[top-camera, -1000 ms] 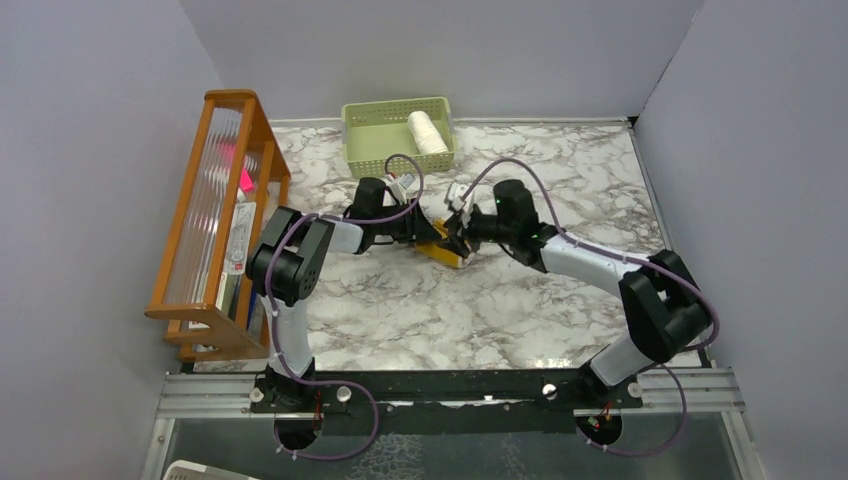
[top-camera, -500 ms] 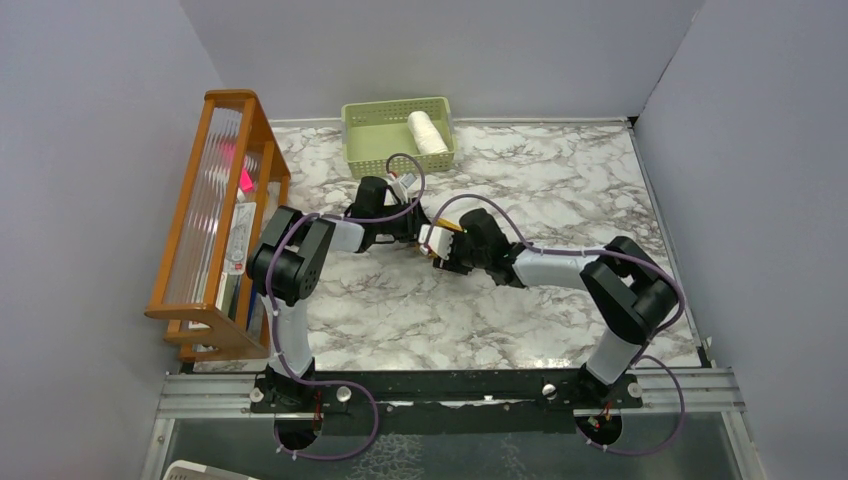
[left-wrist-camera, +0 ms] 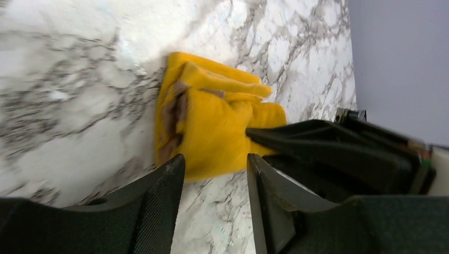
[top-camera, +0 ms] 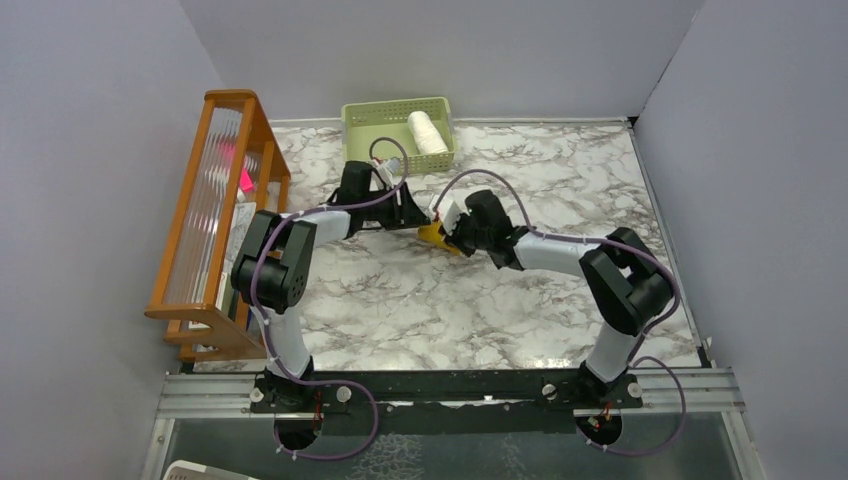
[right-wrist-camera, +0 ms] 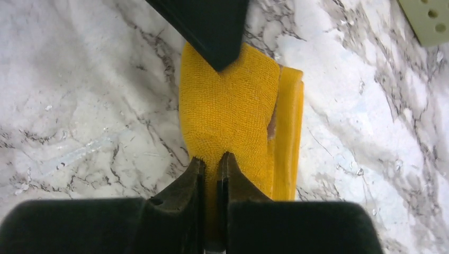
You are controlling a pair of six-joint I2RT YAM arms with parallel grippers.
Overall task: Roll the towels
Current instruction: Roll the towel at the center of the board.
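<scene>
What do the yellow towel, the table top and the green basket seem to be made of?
Yellow towel: soft woven cloth, matte; a fine looped weave shows.
Table top: looks like marble, perhaps a printed laminate; white with grey veins, slightly glossy.
Green basket: probably plastic; rigid walls with regular holes.

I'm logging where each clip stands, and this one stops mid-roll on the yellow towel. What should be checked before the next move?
1. Right gripper pinched on yellow towel: ok.
2. Left gripper open at the towel's opposite end: ok.
3. Roll tidy: not ok, folded layers stick out along one side.
4. Cream towel rolled, lying in basket: ok.
5. Clearance between the two grippers: tight, only a few cm.
</scene>
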